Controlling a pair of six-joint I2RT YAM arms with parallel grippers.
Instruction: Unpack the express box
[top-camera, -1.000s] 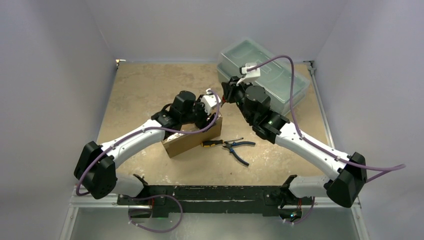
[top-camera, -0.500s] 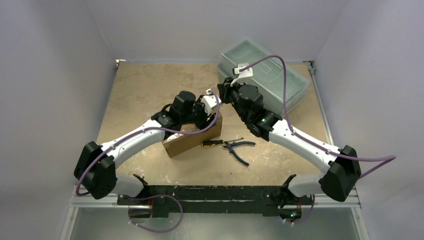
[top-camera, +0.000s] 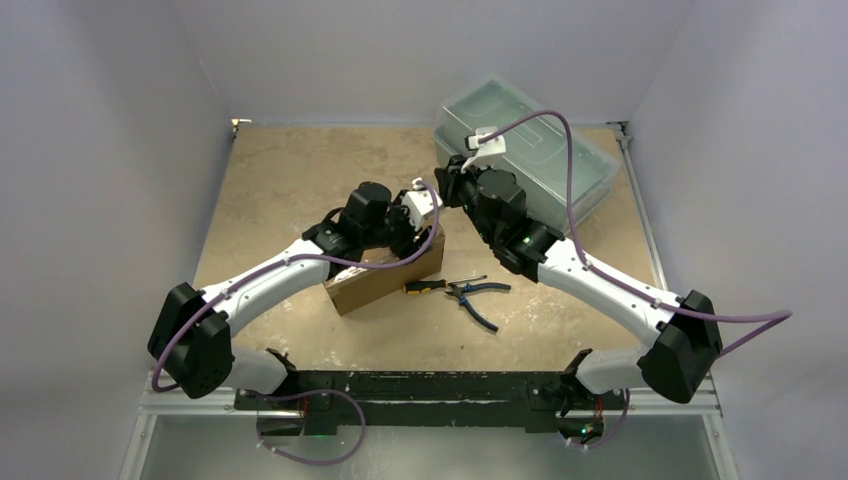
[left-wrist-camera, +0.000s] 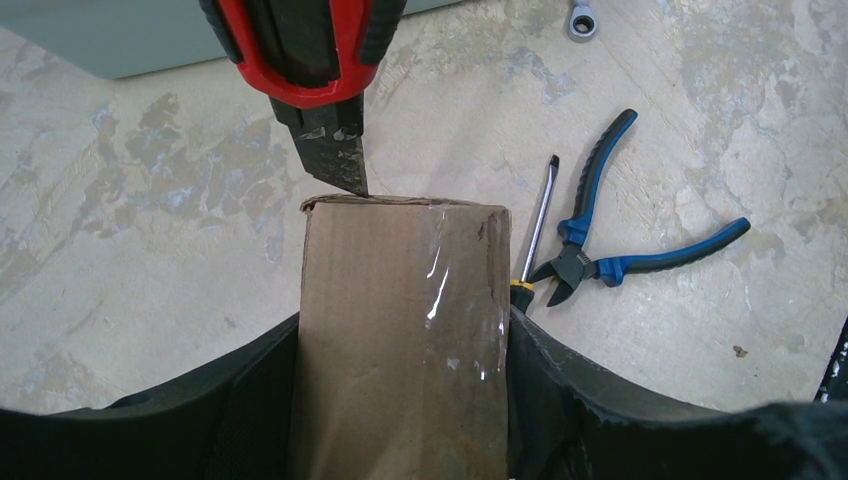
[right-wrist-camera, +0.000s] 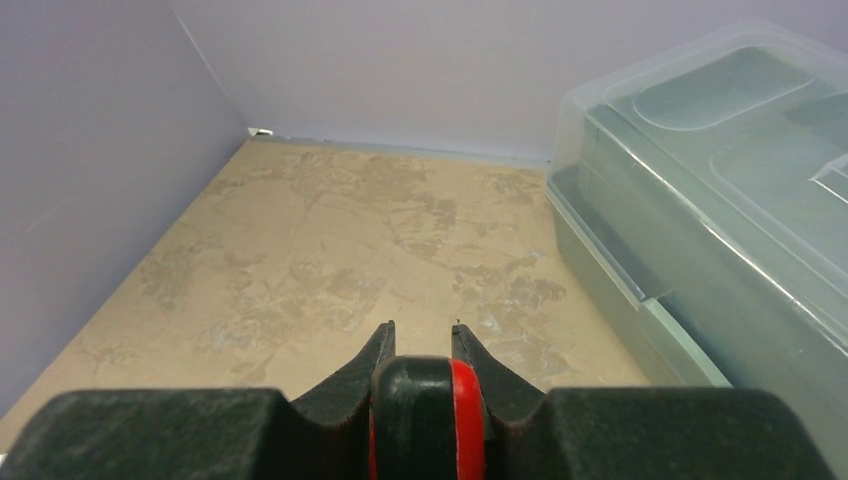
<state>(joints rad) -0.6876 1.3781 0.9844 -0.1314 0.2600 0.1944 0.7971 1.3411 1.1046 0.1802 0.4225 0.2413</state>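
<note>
Right tool (right-wrist-camera: 424, 340) grips a red utility knife (left-wrist-camera: 300, 60), its blade tip at the end edge of the express box (left-wrist-camera: 400, 280) just below. Left tool (left-wrist-camera: 400, 420), half open, clamps the box sides, long axis toward the blade.

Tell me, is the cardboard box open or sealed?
Sealed: the box top is closed under clear tape; the knife blade sits at its edge.

Black fingers (right-wrist-camera: 362, 372) around a red-and-black handle (right-wrist-camera: 430, 415), translucent toolbox (right-wrist-camera: 720, 200) at right on tan table (right-wrist-camera: 300, 250)
</note>
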